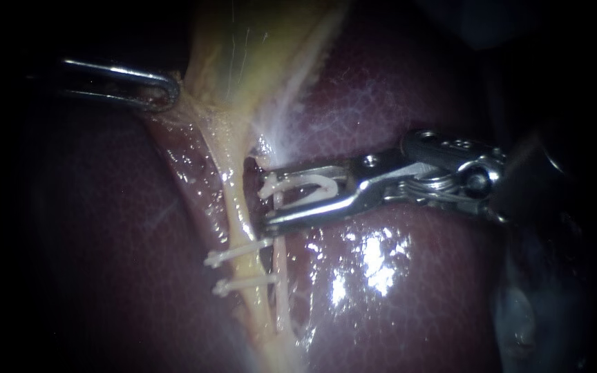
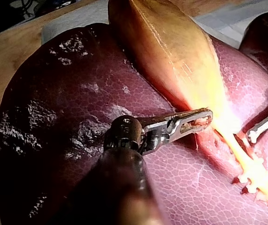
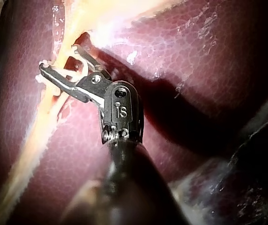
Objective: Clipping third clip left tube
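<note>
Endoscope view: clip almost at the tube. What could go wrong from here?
The open white plastic clip in the right instrument seems short of the far edge of the pale yellow tube; closing now may catch only part. A thin pale strand beside the tube could get clipped too. Close by sit two closed white clips; it could crowd them.

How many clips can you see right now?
3. The upper clip and the lower clip are closed across the left tube, close together. The third clip, open, is held at the tip of the right instrument, just above them. None seems hidden.
</note>
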### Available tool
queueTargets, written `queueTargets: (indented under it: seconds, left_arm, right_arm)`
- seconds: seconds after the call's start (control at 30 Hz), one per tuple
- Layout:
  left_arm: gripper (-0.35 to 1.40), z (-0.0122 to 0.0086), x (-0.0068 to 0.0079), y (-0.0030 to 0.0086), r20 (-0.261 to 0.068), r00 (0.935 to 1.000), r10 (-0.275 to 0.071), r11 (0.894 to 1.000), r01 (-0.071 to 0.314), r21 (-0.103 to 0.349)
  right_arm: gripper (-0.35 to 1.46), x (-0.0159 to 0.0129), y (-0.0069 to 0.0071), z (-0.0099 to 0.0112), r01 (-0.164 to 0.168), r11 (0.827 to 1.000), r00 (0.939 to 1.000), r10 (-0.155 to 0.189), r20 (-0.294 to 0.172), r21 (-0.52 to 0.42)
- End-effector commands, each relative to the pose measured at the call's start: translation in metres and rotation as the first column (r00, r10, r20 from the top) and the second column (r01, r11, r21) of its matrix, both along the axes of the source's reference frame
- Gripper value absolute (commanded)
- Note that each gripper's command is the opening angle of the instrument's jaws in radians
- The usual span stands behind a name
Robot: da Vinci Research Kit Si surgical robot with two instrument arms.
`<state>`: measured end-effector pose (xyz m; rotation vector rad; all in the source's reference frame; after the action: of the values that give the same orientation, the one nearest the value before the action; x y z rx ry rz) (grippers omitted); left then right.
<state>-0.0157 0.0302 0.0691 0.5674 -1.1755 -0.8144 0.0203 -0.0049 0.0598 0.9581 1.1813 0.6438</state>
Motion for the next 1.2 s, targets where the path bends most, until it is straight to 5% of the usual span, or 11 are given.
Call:
queueTargets:
  seconds: [0.03, 0.3, 0.53, 0.77, 0.9, 1.2]
  left_arm:
    - [-0.35, 0.0000, 0.0000, 0.0000, 0.000, 1.0000, 0.000, 1.000, 0.000, 0.000]
    - [-0.35, 0.0001, 0.0000, 0.0000, 0.000, 1.0000, 0.000, 1.000, 0.000, 0.000]
    - [-0.35, 0.0001, -0.0001, 0.0000, -0.001, 1.0000, 0.001, 1.000, -0.001, -0.006]
    - [-0.35, 0.0002, -0.0001, -0.0001, 0.000, 1.0000, 0.003, 1.000, -0.003, -0.006]
    - [-0.35, 0.0002, -0.0002, -0.0001, 0.000, 1.0000, 0.003, 1.000, -0.003, -0.006]
    - [-0.35, 0.0002, -0.0002, -0.0001, 0.000, 1.0000, 0.003, 1.000, -0.003, -0.006]
  right_arm:
    - [0.50, 0.0002, -0.0002, 0.0005, 0.003, 1.000, 1.0000, -0.003, 0.000, 0.006]
    - [0.50, 0.0008, -0.0019, 0.0047, 0.012, 0.999, 0.9998, -0.013, 0.012, 0.037]
    - [0.50, 0.0016, -0.0017, 0.0061, 0.018, 0.999, 0.9998, -0.018, 0.004, 0.037]
    - [0.50, 0.0036, -0.0015, 0.0060, 0.001, 0.996, 0.9974, 0.006, -0.072, 0.090]
    - [0.50, 0.0047, -0.0014, 0.0056, -0.007, 0.991, 0.9912, 0.025, -0.130, 0.132]
    - [0.50, 0.0061, -0.0003, 0.0014, -0.036, 0.983, 0.9763, 0.074, -0.203, 0.182]
